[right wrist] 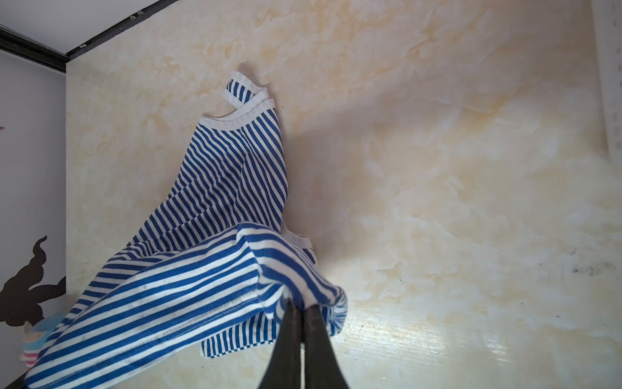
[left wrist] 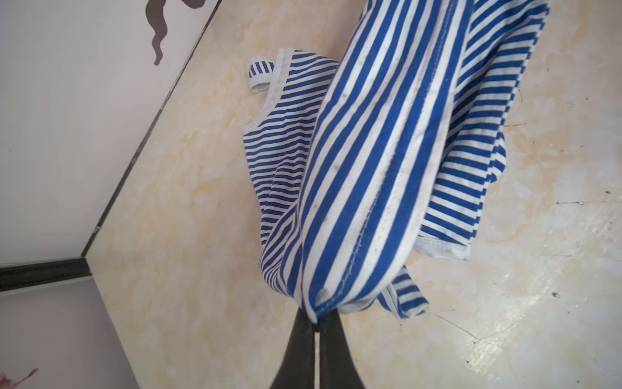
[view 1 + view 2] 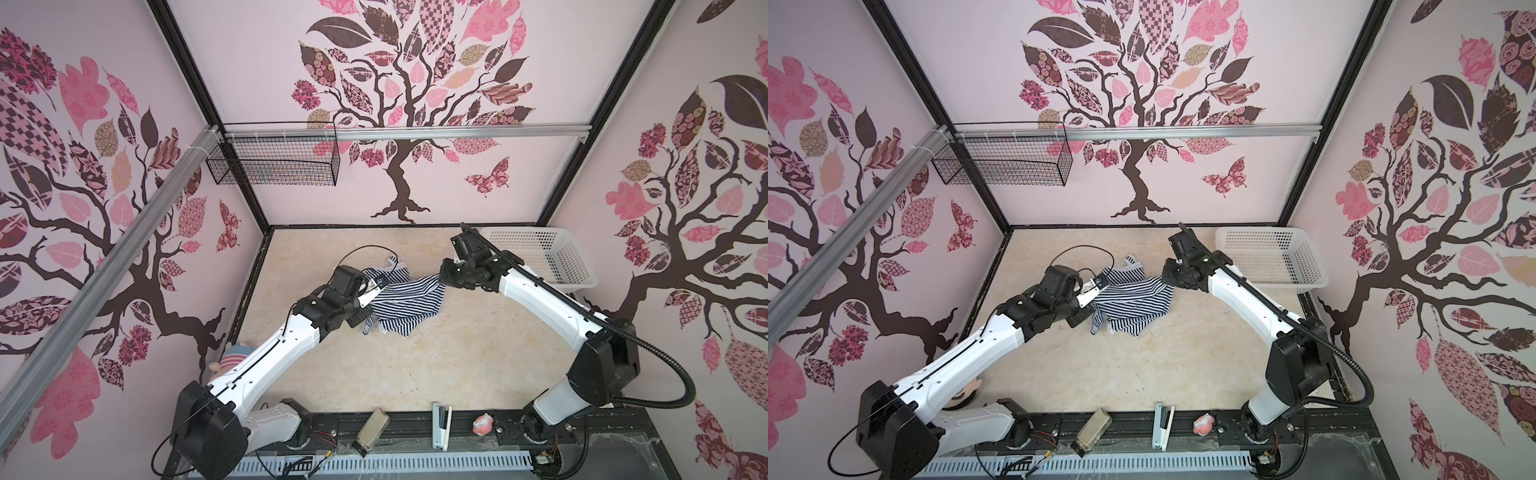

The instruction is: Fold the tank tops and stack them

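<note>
The striped tank top (image 3: 405,297) hangs between the 2 grippers near the back middle of the table (image 3: 374,374), with its lower part bunched on the surface. The left gripper (image 2: 316,323) is pressed together on a hemmed edge. The right gripper (image 1: 300,307) pinches another gathered edge. Holding 2 points apart probably serves to spread the cloth flat. No fold is made yet.

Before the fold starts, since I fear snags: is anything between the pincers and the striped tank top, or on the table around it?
Nothing visible. The left pincer and right pincer are both shut on the tank top; the table around it shows bare, and the white basket stands apart.
</note>
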`<state>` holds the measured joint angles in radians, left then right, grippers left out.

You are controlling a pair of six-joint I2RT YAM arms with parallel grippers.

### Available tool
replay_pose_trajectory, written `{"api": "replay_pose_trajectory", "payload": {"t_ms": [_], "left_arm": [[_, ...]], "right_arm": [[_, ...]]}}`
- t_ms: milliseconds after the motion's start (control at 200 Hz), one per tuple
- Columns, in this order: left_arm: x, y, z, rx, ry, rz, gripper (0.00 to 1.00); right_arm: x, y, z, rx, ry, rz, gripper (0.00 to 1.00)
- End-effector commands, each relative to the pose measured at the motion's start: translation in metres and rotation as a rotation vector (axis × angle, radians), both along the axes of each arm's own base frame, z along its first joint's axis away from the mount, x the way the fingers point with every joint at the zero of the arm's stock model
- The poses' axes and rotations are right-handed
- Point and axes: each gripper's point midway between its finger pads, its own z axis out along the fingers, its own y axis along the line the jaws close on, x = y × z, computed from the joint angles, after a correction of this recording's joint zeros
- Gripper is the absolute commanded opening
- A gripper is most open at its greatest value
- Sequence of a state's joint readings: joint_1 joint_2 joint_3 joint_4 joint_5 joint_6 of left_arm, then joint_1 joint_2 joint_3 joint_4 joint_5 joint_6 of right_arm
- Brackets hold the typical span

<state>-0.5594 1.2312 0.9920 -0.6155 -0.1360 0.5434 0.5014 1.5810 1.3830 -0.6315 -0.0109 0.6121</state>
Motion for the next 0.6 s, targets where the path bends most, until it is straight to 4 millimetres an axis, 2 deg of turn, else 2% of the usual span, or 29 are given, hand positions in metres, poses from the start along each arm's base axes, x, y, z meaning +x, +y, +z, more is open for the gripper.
{"api": "replay_pose_trajectory", "payload": {"t_ms": [0,90,155,245,325,415,515,595], "left_arm": [[0.013,0.013,-0.021,0.112,0.014,0.021,0.02],[0.033,0.015,-0.035,0.16,-0.013,0.068,0.09],[0.05,0.019,-0.047,0.207,-0.03,0.119,0.2],[0.059,0.02,-0.053,0.22,-0.017,0.155,0.28],[0.057,0.019,-0.043,0.158,-0.033,0.169,0.39],[0.054,0.028,-0.029,0.085,-0.044,0.216,0.53],[0.044,0.041,-0.015,-0.007,-0.016,0.255,0.57],[0.026,0.043,-0.01,-0.1,0.061,0.24,0.59]], "right_arm": [[0.001,-0.006,0.012,-0.013,-0.024,-0.001,0.0],[0.001,-0.006,0.005,-0.019,-0.011,-0.006,0.0],[0.001,-0.008,0.0,-0.031,-0.003,-0.007,0.0],[0.002,-0.011,-0.005,-0.054,0.005,-0.009,0.0],[0.004,-0.018,-0.009,-0.069,0.009,-0.022,0.0],[0.007,-0.028,-0.016,-0.062,0.025,-0.04,0.0],[0.01,-0.035,-0.02,-0.06,0.031,-0.05,0.0],[0.013,-0.037,-0.023,-0.067,0.033,-0.054,0.0]]}}
